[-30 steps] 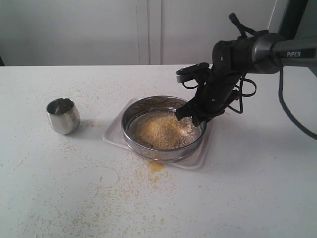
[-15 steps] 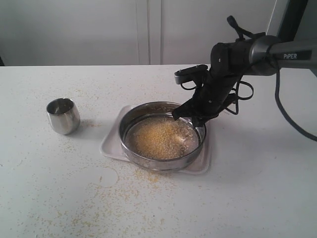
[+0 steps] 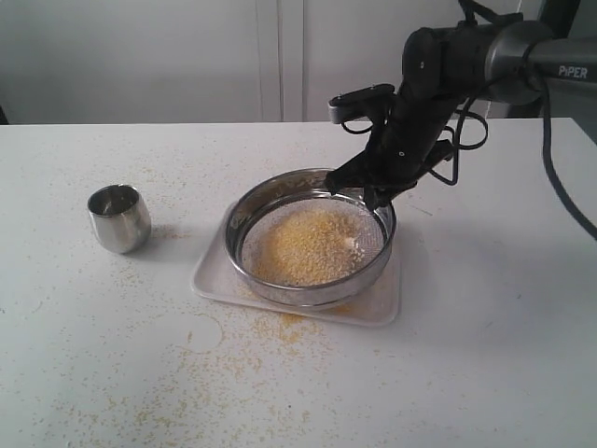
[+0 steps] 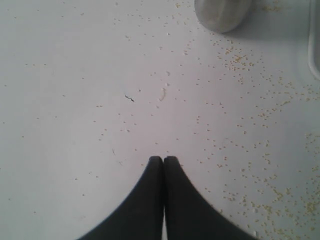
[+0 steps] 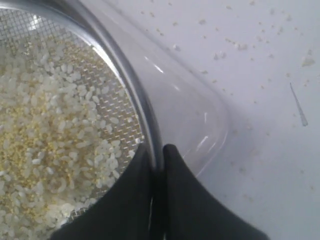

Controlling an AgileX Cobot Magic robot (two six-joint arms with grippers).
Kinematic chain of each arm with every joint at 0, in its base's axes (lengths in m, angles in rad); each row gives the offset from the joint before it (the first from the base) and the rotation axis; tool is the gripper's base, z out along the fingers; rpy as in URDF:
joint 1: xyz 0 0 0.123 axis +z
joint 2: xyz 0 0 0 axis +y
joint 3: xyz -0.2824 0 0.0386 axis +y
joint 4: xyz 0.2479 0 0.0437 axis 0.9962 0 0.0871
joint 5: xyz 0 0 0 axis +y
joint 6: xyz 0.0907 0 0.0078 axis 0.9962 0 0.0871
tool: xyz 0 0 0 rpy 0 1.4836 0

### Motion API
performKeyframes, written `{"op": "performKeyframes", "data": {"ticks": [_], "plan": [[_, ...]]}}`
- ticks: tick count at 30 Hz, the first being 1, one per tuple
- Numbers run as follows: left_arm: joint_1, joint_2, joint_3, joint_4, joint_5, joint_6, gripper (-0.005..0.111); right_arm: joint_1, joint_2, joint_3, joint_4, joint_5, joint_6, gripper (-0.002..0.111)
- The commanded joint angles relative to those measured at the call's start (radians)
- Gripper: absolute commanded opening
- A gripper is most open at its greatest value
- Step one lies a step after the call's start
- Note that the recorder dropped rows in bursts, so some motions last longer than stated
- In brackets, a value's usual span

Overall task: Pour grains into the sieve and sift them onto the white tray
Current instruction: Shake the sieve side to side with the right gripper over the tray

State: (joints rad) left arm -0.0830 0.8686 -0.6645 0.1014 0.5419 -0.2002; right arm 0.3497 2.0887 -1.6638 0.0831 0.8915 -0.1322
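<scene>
Right gripper [image 3: 366, 193] is clenched on the sieve [image 3: 308, 291] at the far right of its rim. The right wrist view shows the steel wall pinched between the two black fingertips [image 5: 132, 195], one inside the ring and one outside. The sieve sits over the white tray [image 3: 378, 313] and covers most of it; whether its bottom rests on the tray or hangs just above it cannot be told. The grains [image 3: 312, 245] lie heaped on the wire mesh, a yellow mound with off-white rice-like grains mixed through it. Loose yellow granules are also strewn on the table [image 3: 485, 355], thickest just in front of the tray. A small steel cup [image 3: 119, 217] stands upright well to the left of the tray, apart from it. On the other arm, the left gripper [image 4: 163, 161] has its fingers pressed together with nothing between them, and hangs over speckled tabletop near the cup.
</scene>
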Motion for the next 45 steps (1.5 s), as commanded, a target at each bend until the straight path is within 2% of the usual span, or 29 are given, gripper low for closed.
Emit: {"op": "performKeyframes", "data": {"ticks": [1, 3, 6, 8, 10, 12, 14, 16, 17, 19, 20, 22, 23, 24, 26, 27, 30, 31, 33, 34, 37, 40, 41, 43, 44, 45], "plan": [[0.000, -0.007, 0.006, -0.004, 0.003, -0.001, 0.000, -0.012, -0.021, -0.036, 0.020, 0.033, -0.024, 0.000], [0.000, -0.007, 0.006, -0.004, 0.003, -0.001, 0.000, -0.036, -0.021, -0.041, 0.046, 0.026, -0.022, 0.000], [0.000, -0.007, 0.006, -0.004, 0.003, -0.001, 0.000, -0.061, -0.021, -0.041, 0.203, 0.005, -0.030, 0.000], [0.000, -0.007, 0.006, -0.004, 0.003, -0.001, 0.000, -0.054, -0.021, -0.041, 0.266, 0.026, -0.166, 0.000], [0.000, -0.007, 0.006, -0.004, 0.003, -0.001, 0.000, -0.047, -0.021, -0.043, 0.205, 0.035, -0.279, 0.000], [0.000, -0.007, 0.006, -0.004, 0.003, -0.001, 0.000, -0.059, -0.021, -0.043, 0.077, -0.007, -0.134, 0.000], [0.000, -0.007, 0.006, -0.004, 0.003, -0.001, 0.000, -0.073, -0.019, -0.043, 0.074, -0.036, 0.053, 0.000], [0.000, -0.007, 0.006, -0.004, 0.003, -0.001, 0.000, -0.071, -0.017, -0.043, 0.155, -0.019, -0.065, 0.000], [0.000, -0.007, 0.006, -0.004, 0.003, -0.001, 0.000, -0.062, -0.017, -0.043, 0.199, 0.007, -0.227, 0.000], [0.000, -0.007, 0.006, -0.004, 0.003, -0.001, 0.000, -0.060, -0.015, -0.043, 0.199, 0.026, -0.346, 0.000], [0.000, -0.007, 0.006, -0.004, 0.003, -0.001, 0.000, -0.063, -0.015, -0.043, 0.194, -0.002, -0.285, 0.000], [0.000, -0.007, 0.006, -0.004, 0.003, -0.001, 0.000, -0.078, -0.006, -0.043, 0.220, -0.063, -0.033, 0.000], [0.000, -0.007, 0.006, -0.004, 0.003, -0.001, 0.000, -0.078, -0.004, -0.043, 0.254, -0.071, 0.009, 0.000], [0.000, -0.007, 0.006, -0.004, 0.003, -0.001, 0.000, -0.078, -0.003, -0.043, 0.280, -0.071, -0.042, 0.000], [0.000, -0.007, 0.006, -0.004, 0.003, -0.001, 0.000, -0.071, -0.003, -0.043, 0.299, -0.036, -0.300, 0.000], [0.000, -0.007, 0.006, -0.004, 0.003, -0.001, 0.000, -0.071, -0.003, -0.043, 0.287, -0.028, -0.336, 0.000], [0.000, -0.007, 0.006, -0.004, 0.003, -0.001, 0.000, -0.083, -0.002, -0.043, 0.287, -0.065, -0.085, 0.000], [0.000, -0.007, 0.006, -0.004, 0.003, -0.001, 0.000, -0.083, -0.002, -0.043, 0.288, -0.058, -0.077, 0.000], [0.000, -0.007, 0.006, -0.004, 0.003, -0.001, 0.000, -0.079, -0.005, -0.043, 0.280, -0.020, -0.293, 0.000], [0.000, -0.007, 0.006, -0.004, 0.003, -0.001, 0.000, -0.079, -0.005, -0.043, 0.280, -0.009, -0.336, 0.000], [0.000, -0.007, 0.006, -0.004, 0.003, -0.001, 0.000, -0.087, 0.001, -0.041, 0.286, -0.015, -0.139, 0.000], [0.000, -0.007, 0.006, -0.004, 0.003, -0.001, 0.000, -0.082, -0.001, -0.041, 0.252, 0.025, -0.344, 0.000], [0.000, -0.007, 0.006, -0.004, 0.003, -0.001, 0.000, -0.085, -0.001, -0.041, 0.241, 0.014, -0.305, 0.000], [0.000, -0.007, 0.006, -0.004, 0.003, -0.001, 0.000, -0.086, -0.001, -0.041, 0.251, -0.018, -0.093, 0.000], [0.000, -0.007, 0.006, -0.004, 0.003, -0.001, 0.000, -0.082, -0.001, -0.041, 0.262, -0.013, -0.104, 0.000], [0.000, -0.007, 0.006, -0.004, 0.003, -0.001, 0.000, -0.078, -0.004, -0.041, 0.259, 0.004, -0.234, 0.000]]}}
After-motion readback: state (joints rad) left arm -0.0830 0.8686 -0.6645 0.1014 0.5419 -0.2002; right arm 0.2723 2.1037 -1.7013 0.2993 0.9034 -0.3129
